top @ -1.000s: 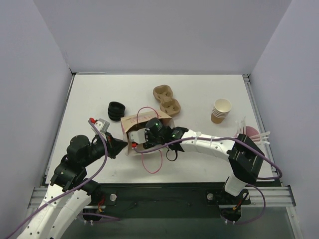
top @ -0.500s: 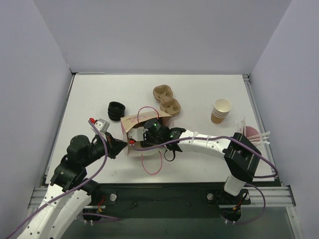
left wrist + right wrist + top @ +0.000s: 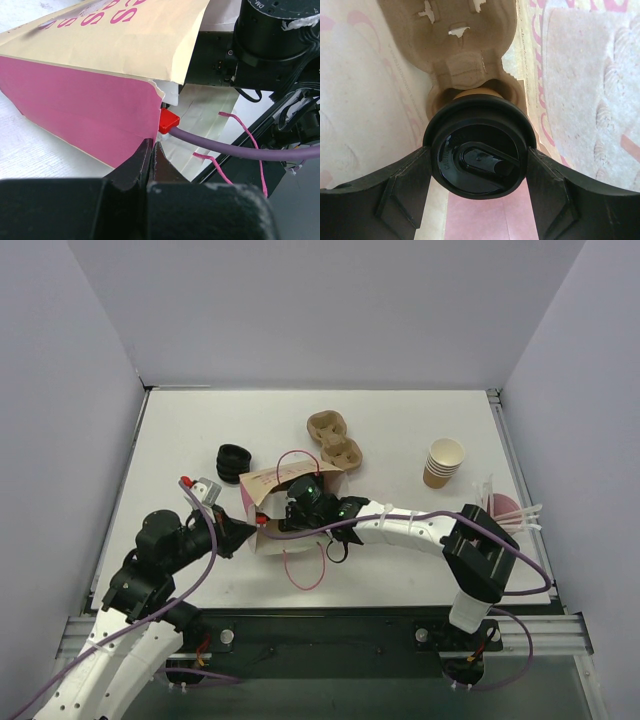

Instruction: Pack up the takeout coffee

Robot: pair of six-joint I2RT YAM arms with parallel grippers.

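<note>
From above, you see a paper bag (image 3: 262,502) standing upright on the bench (image 3: 400,420). It is pink and tan, with thin pink string handles. Your left fingers (image 3: 237,534) are at the bag's near left corner. Your right arm (image 3: 400,528) reaches in from the right, and its end is in the bag's open mouth. You cannot see the cup from up here. Behind the bag sits a brown cup carrier (image 3: 333,438). To the left of the carrier is a stack of black lids (image 3: 233,462). Over on the right is a stack of tan cups (image 3: 443,462), well apart from the bag.

From the left wrist, your left fingers (image 3: 144,161) are pressed tight together, pinching the edge of the bag's pink side (image 3: 85,110). The tan side with pink letters is at the top of the view. Just past the pinch is a small red plug (image 3: 168,121) with a purple cable (image 3: 240,147) running off to the right. The black end of the right arm fills the top right corner.

From the right wrist, you are looking inside the bag. The takeout coffee (image 3: 479,152) is in the middle, showing its round black lid with a bit of brown cup behind it. Your right fingers (image 3: 402,190) touch the lid on both sides and hold it. The cup sits at a well of a second brown carrier (image 3: 465,45) inside the bag. The pale bag walls stand on both sides.
</note>
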